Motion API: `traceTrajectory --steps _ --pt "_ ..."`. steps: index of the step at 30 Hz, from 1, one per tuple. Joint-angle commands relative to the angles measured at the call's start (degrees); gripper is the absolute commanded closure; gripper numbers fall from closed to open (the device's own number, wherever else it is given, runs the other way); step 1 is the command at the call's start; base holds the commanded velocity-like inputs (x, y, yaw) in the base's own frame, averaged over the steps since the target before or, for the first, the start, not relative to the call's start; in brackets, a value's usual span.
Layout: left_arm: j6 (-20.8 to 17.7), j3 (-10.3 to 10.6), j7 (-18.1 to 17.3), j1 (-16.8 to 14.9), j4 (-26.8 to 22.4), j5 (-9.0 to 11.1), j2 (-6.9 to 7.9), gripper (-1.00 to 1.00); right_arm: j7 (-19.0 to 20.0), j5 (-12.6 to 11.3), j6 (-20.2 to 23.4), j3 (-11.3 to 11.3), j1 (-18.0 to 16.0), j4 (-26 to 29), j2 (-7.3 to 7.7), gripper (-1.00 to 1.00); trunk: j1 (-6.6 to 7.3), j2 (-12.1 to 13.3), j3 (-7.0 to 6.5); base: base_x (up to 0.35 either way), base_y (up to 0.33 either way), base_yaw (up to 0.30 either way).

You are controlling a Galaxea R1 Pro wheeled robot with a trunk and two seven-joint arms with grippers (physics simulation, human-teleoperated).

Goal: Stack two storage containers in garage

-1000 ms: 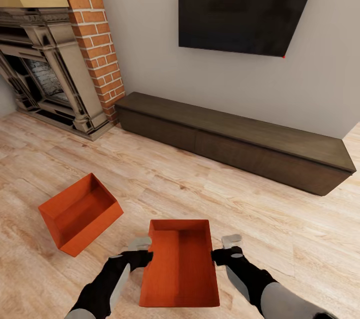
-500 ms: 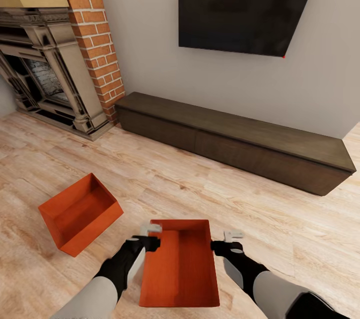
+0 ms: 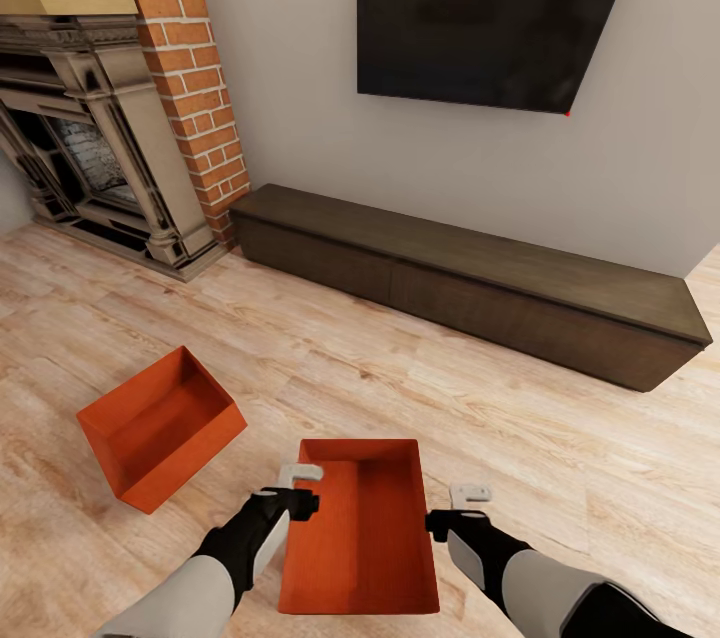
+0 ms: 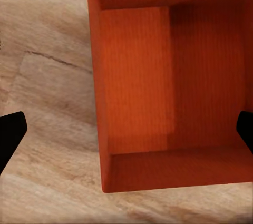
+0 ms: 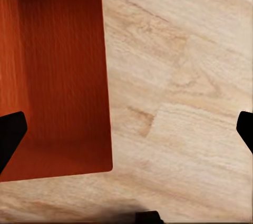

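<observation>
On the wood floor [image 3: 560,478] just before the robot, the near storage container [image 3: 362,528] looks light, rigid and smooth-walled, best pinched at its long rims, where left gripper [image 3: 297,488] and right gripper [image 3: 462,508] hang spread apart, flanking it.

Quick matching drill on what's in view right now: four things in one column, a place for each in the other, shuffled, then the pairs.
1. near bin
2. far bin
3. TV
4. cabinet

A. on the wall
B. between the two grippers
C. on the floor against the wall, under the TV
D. on the wood floor, off to the left

Pairs: 1-B, 2-D, 3-A, 4-C
</observation>
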State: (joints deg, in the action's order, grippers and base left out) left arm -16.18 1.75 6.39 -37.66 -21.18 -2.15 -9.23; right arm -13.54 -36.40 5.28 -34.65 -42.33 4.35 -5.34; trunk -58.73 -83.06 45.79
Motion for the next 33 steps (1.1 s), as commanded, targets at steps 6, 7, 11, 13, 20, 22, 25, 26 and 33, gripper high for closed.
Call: traceTrajectory --steps 6,7,11,13,20,22,25,26,33 --pt "-0.33 -0.04 -0.01 -0.01 0.09 0.09 0.16 -1.0 -0.35 -0.16 4.78 -0.5 -0.03 0.2 -0.37 -1.0 0.0 -0.02 0.04 0.0 0.0 0.0" --pt "-0.34 -0.09 -0.09 -0.02 0.35 0.18 0.16 -1.0 -0.36 -0.05 6.26 -0.5 -0.01 0.26 -0.48 -1.0 0.0 -0.02 0.04 0.0 0.0 0.0" --pt "-0.34 -0.12 -0.13 -0.04 1.68 0.52 0.22 -1.0 -0.41 0.22 8.23 -0.58 -0.14 0.79 -1.42 -1.0 0.0 -0.02 0.04 0.0 0.0 0.0" --pt "-0.41 -0.19 -0.18 -0.05 2.3 0.63 0.37 -1.0 -0.42 0.29 7.8 -0.64 -0.18 1.71 -1.81 -1.0 0.0 -0.02 0.04 0.0 0.0 0.0" --pt "-7.17 -0.32 -0.15 -0.05 2.65 1.07 1.17 -1.0 -1.31 0.36 5.96 -0.66 -0.21 2.73 -2.25 -1.0 0.0 -0.02 0.04 0.0 0.0 0.0" --pt "-7.75 -0.39 -0.19 -0.05 2.67 1.38 1.95 -1.0 -2.23 0.36 5.64 -0.67 -0.21 3.25 -2.23 -1.0 0.0 -0.02 0.04 0.0 0.0 0.0" --pt "-4.86 -0.48 -0.16 -0.05 3.28 1.8 3.18 -1.0 -2.59 0.37 5.56 -0.67 -0.21 4.48 -2.24 -1.0 0.0 -0.02 0.04 0.0 0.0 0.0" --pt "-4.4 -0.49 -0.15 -0.05 3.43 1.85 3.31 -1.0 -2.64 0.35 5.52 -0.64 -0.21 4.65 -2.26 -1.0 0.0 -0.02 0.04 0.0 0.0 0.0" --pt "-3.0 -0.68 -0.19 -0.05 3.35 2.02 3.52 -1.0 -2.25 0.46 5.01 -0.73 -0.15 5.11 -2.49 -1.0 0.0 -0.02 0.04 0.0 0.0 0.0"
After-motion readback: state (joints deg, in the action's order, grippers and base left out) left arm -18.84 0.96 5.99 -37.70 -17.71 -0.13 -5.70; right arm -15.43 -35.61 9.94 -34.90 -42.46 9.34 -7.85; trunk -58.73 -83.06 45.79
